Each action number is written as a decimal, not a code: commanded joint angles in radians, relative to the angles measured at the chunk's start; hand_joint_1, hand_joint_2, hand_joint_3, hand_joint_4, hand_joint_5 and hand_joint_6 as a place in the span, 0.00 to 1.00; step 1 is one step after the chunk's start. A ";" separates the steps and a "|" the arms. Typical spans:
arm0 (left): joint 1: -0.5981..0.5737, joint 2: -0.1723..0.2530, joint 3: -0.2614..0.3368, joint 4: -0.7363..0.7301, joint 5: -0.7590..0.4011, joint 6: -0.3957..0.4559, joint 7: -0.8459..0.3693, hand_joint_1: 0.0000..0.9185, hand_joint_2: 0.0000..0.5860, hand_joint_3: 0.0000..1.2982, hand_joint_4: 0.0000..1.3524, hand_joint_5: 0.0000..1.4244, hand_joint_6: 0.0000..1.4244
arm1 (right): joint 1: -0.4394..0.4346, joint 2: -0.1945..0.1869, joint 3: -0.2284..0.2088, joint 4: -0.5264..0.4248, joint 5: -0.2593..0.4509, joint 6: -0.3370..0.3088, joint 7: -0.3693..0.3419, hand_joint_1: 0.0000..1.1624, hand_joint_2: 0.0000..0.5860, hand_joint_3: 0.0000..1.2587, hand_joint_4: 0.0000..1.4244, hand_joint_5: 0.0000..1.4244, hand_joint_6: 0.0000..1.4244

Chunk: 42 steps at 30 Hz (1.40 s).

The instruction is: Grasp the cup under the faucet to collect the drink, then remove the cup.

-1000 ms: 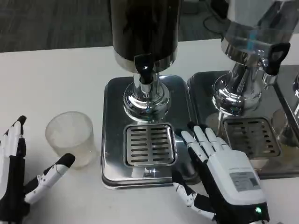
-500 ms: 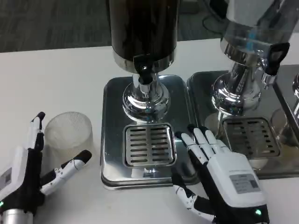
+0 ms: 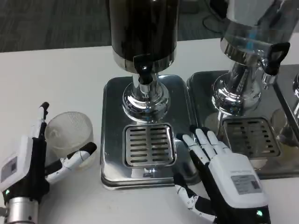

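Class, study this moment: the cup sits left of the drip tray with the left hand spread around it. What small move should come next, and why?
Probably close the left hand on the cup. Its fingers already flank the cup but look spread, and the cup stands on the table, left of the drip tray and not under the faucet.

Setting: office or lab test area. Evidence: white worktop [image 3: 60,70]; grey carpet floor [image 3: 51,23] and cables [image 3: 212,18] beyond it; two polished drink dispensers [image 3: 144,32] [image 3: 252,42] on steel drip trays [image 3: 114,140], standing ahead of the right robot hand [image 3: 224,179].
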 commanded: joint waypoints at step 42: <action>-0.049 0.000 -0.063 0.075 0.020 -0.082 0.213 0.48 0.21 0.28 0.45 0.61 0.75 | -0.015 -0.019 -0.017 -0.011 0.028 -0.001 0.013 0.41 0.78 0.08 0.00 0.02 0.12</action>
